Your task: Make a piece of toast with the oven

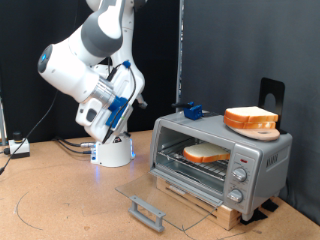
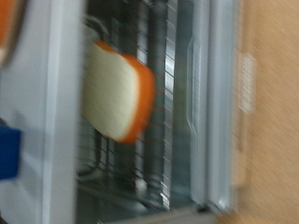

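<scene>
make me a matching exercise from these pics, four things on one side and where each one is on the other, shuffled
Things:
1. piece of toast
2. oven door
3. round wooden dish
4. blue object

Places or states:
A. on the oven's top, at the exterior view's right
B. on the wire rack inside the oven
C. folded down open
D. on the oven's top, at the exterior view's left

Pairs: 1-B, 2-C, 3-A, 4-D
</scene>
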You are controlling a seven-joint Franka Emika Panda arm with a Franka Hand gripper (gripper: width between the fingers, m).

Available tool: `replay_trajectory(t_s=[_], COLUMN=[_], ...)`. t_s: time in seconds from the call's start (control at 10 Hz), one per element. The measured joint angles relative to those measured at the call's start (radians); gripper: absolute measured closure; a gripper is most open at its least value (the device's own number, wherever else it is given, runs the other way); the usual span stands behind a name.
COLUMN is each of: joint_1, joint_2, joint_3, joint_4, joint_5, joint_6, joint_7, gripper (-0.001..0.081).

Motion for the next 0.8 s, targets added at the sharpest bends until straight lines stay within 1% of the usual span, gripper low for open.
replay_trajectory(t_s=[0.1, 0.2, 0.3, 0.5, 0.6, 0.8], joint_1=[-0.008, -0.011, -0.011, -0.016, -0.026, -0.05], joint_2=[0.033, 0.06, 0.06, 0.072, 0.091, 0.145], joint_3=[-0.001, 0.002, 0.002, -0.009, -0.02, -0.045], joint_4=[0.014, 0.028, 0.027, 0.036, 0.048, 0.072], joint_5=[-0.043, -0.06, -0.058, -0.105, -0.145, -0.215], joint_6=[0.044, 0.07, 0.064, 0.005, -0.028, -0.029], joint_7=[0.001, 0.001, 0.001, -0.018, -0.026, -0.037], gripper=[0.0002, 0.0002, 0.0002, 0.0002, 0.0002, 0.0002])
